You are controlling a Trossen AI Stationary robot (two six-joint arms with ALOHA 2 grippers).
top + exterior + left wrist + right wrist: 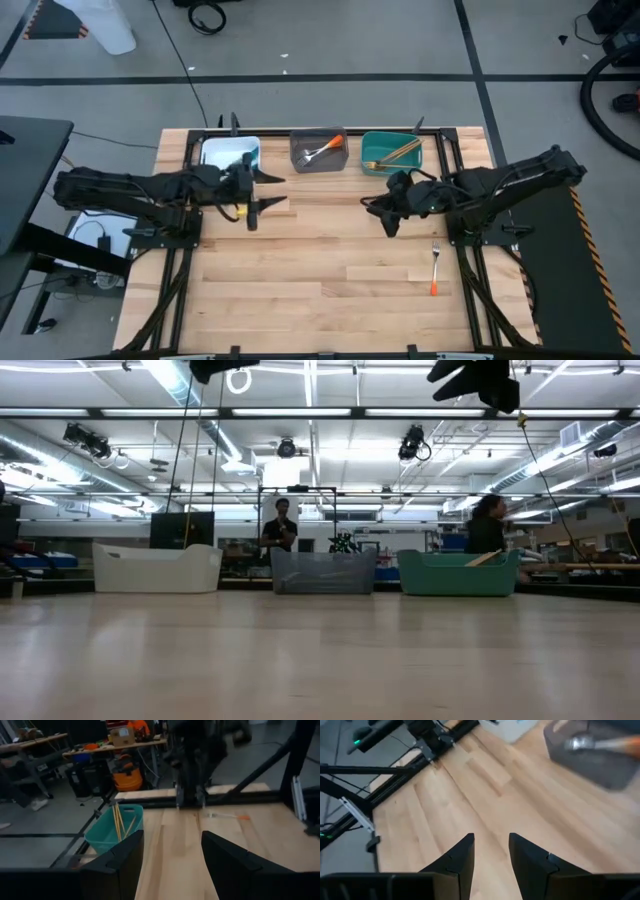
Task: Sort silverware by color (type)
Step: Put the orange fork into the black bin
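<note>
An orange-handled fork (435, 268) lies flat on the wood near the table's right side; the left wrist view shows it too (227, 815). Another orange-handled utensil (322, 150) lies in the grey bin (300, 160), blurred in the right wrist view (600, 742). Gold utensils (398, 153) lie in the teal bin (370, 142) and lean on its wall (119, 822). My left gripper (275, 190) (172, 865) hovers open beside the white bin (215, 152), holding nothing. My right gripper (386, 218) (491, 852) hangs open over bare wood in front of the teal bin, with a narrow gap between its fingers.
The three bins stand in a row along the table's far edge, white (155, 570), grey (322, 572), teal (458, 573). Both arms hang high above the table. Bare wood fills the middle and near side. People stand in the room beyond the table.
</note>
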